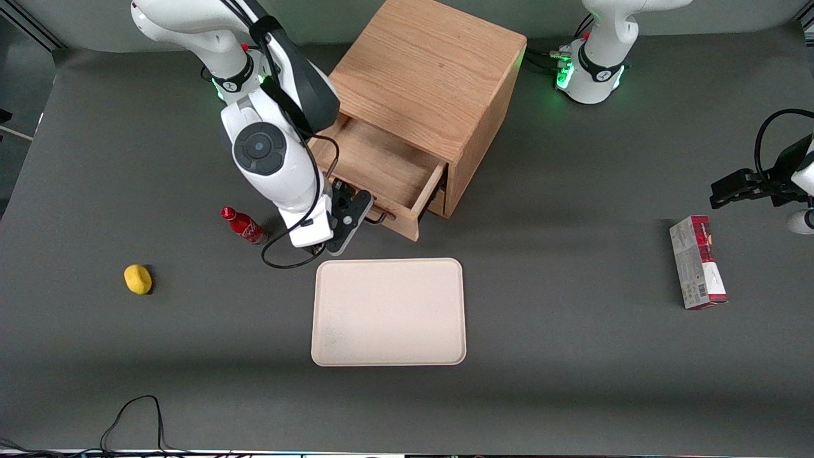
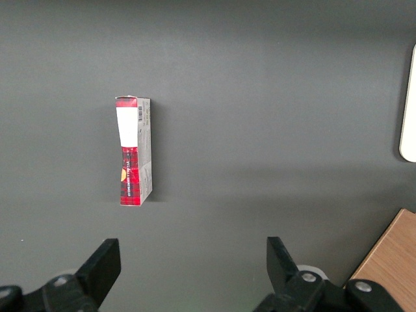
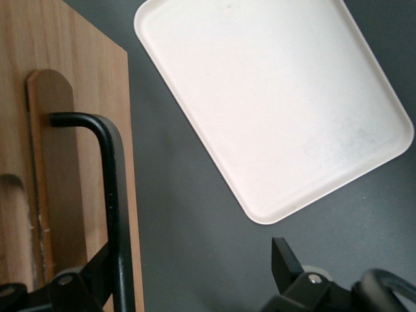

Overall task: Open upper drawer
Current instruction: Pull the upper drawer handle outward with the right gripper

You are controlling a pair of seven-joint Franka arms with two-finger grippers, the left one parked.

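You see the light oak upper drawer point(image 1: 388, 172) pulled out, the black gripper point(image 1: 357, 215) apparently at its handle.

no legible text, carton point(image 1: 697, 261) print unreadable

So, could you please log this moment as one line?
upper drawer: pulled out | claw: open, at handle | tray: nearer camera

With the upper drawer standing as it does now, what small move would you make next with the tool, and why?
Probably keep pulling the black handle toward the tray. The upper drawer stands only partly out of the cabinet, its bare inside showing, and the fingers look spread with the handle between them.
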